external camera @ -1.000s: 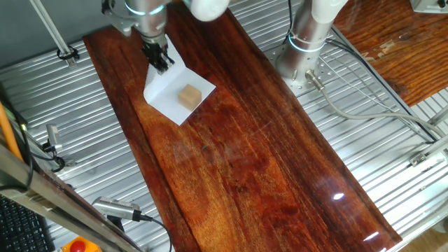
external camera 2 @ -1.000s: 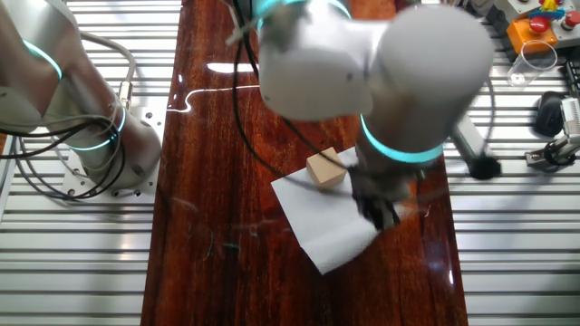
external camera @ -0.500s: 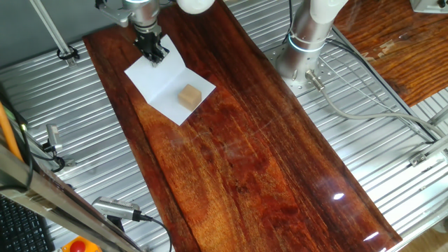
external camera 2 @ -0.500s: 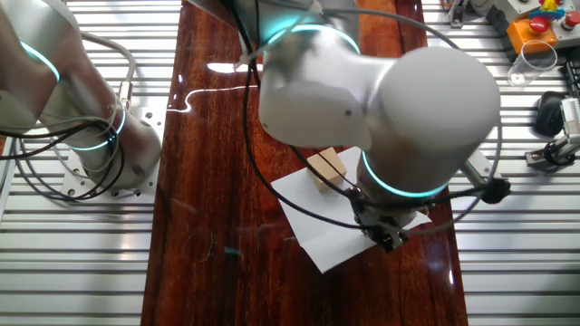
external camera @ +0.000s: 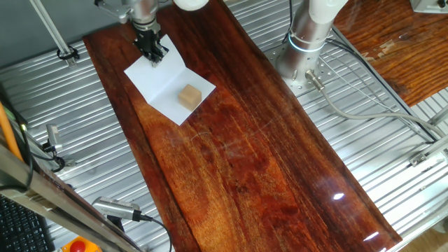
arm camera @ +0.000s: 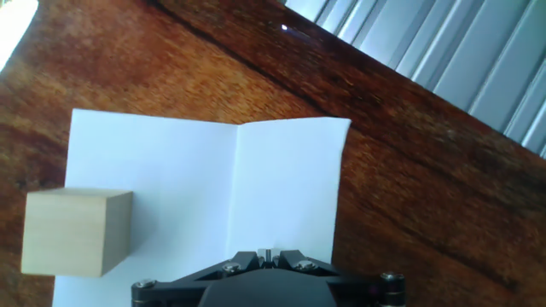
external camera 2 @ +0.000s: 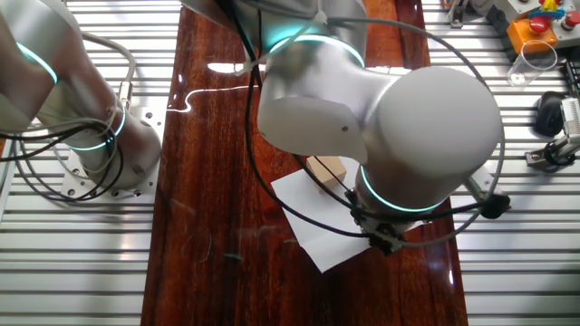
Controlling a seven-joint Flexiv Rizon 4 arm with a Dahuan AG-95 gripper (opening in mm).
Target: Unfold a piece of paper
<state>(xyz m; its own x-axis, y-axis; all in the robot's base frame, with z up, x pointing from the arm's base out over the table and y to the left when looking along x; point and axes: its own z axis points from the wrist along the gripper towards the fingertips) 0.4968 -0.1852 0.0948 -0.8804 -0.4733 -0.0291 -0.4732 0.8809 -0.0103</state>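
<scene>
The piece of paper (external camera: 162, 84) lies open and nearly flat on the dark wooden board, one straight crease across its middle. A small tan wooden cube (external camera: 189, 96) stands on its near half. My gripper (external camera: 155, 56) is above the sheet's far edge, shut on nothing. In the hand view the paper (arm camera: 256, 179) spreads out ahead of the gripper (arm camera: 267, 253), whose jaws are pressed together, and the cube (arm camera: 77, 232) sits at the lower left. In the other fixed view my arm covers most of the paper (external camera 2: 313, 213), part of the cube (external camera 2: 328, 168) and the fingers.
The wooden board (external camera: 245, 154) runs down the middle of a ribbed metal table. A second arm's base (external camera: 308, 42) stands beside the board, with cables trailing from it. It also shows in the other fixed view (external camera 2: 82, 118). A control box and clutter sit at the top right (external camera 2: 535, 27).
The gripper pulled the raised flap away from the cube and laid it down, so the sheet went from folded up to open. Almost nothing has moved in the last half second.
</scene>
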